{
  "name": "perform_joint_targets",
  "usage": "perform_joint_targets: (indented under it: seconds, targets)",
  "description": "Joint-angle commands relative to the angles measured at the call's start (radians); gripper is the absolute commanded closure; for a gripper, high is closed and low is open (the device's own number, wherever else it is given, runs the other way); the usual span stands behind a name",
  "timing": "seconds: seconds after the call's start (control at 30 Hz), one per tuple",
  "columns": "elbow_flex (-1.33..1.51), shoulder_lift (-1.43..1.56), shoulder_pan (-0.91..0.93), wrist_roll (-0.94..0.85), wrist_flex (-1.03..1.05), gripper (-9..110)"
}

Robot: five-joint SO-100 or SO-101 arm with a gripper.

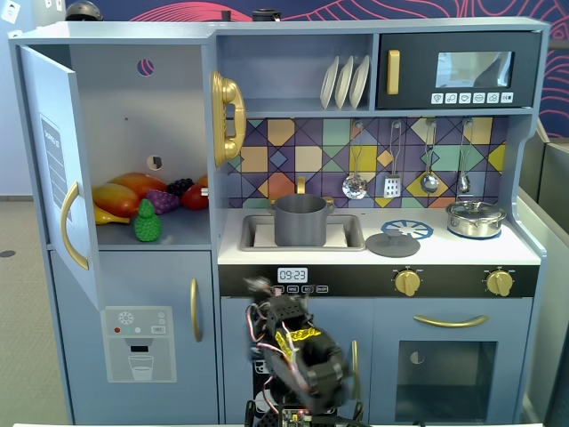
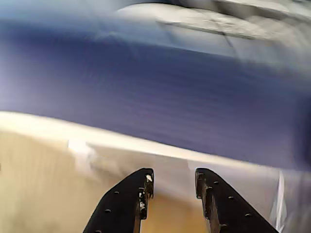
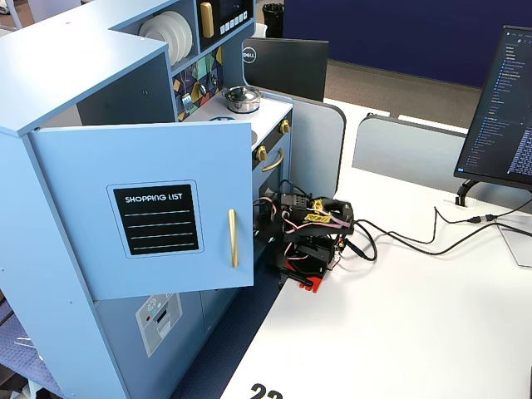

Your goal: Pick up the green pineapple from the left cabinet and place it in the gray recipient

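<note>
The green pineapple [image 1: 148, 222] stands at the front of the shelf in the open left cabinet [image 1: 133, 116], in front of other toy fruit. The gray recipient [image 1: 300, 221], a dark gray pot, sits in the sink to the right. My arm [image 1: 293, 349] is folded low in front of the kitchen's lower doors, far below both. In the wrist view my gripper [image 2: 174, 177] is open and empty, and the background is motion-blurred. In the side fixed view the open cabinet door [image 3: 158, 220] hides the pineapple, and the arm [image 3: 312, 226] sits on the white table.
A mango [image 1: 120, 197], purple grapes [image 1: 163, 201] and red fruit [image 1: 196, 197] lie behind the pineapple. The cabinet door [image 1: 58, 169] swings out to the left. A gray lid [image 1: 393, 244] and silver pot [image 1: 475, 218] sit on the counter. A monitor [image 3: 503, 108] and cables lie on the table.
</note>
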Motion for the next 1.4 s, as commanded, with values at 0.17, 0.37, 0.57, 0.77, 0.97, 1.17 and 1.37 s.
perform_joint_targets:
  seconds: [0.17,0.37,0.57,0.77,0.97,1.17,1.37]
  targets:
    - [-0.368,-0.302,-0.422,0.006,-0.945,92]
    - [-0.491,-0.46,-0.336,0.005,-1.052,83]
    - [-0.563,-0.606,-0.275,0.012,-1.137,75]
    - [-0.672,-0.798,-0.229,0.031,-1.249,67]
    - [-0.784,-0.943,-0.216,0.012,-1.29,65]
    - [-0.899,-1.092,-0.229,-0.023,-1.319,64]
    - [-1.054,-1.269,-0.241,-0.055,-1.328,67]
